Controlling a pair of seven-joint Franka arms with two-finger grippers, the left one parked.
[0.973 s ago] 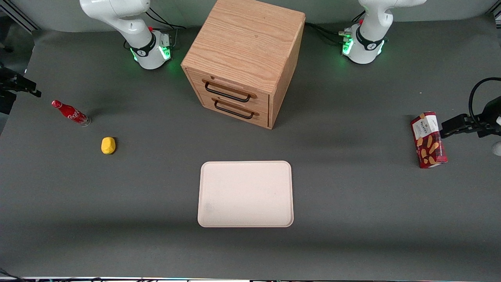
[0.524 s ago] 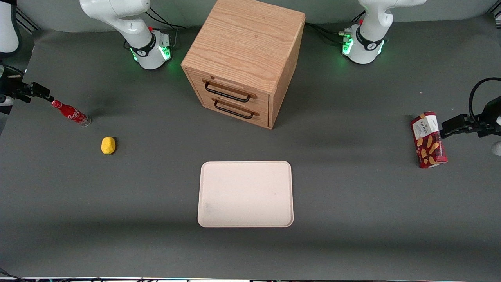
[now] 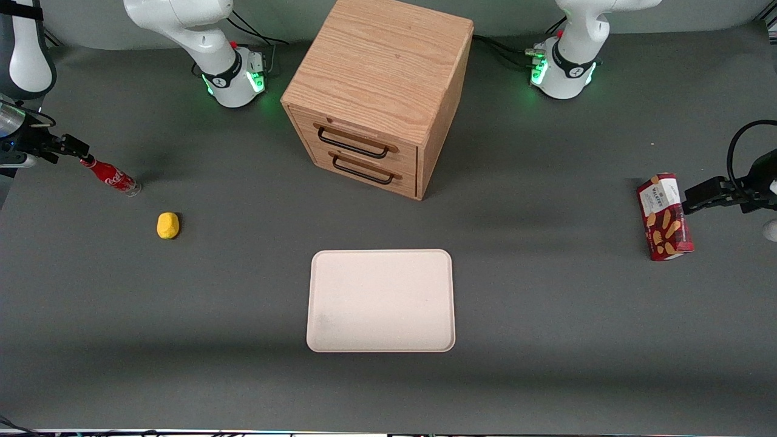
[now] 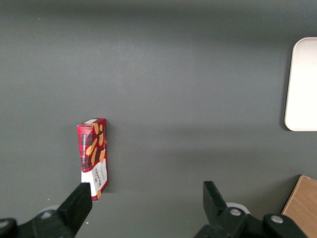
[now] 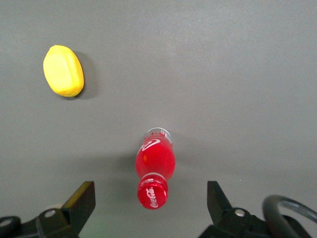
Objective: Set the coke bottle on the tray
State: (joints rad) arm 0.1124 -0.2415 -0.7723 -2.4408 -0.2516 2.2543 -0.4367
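Plainly, with the gripper spread wide above the cap of the upright bottle, which stands on the table beside the lemon and well apart from the tray, a slightly off-centre descent could tip it.

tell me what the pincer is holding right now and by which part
Nothing is held. The open pincer hangs above the red cap of the small slim red coke bottle, its fingers wide apart and clear of the bottle, which stands upright on the table.
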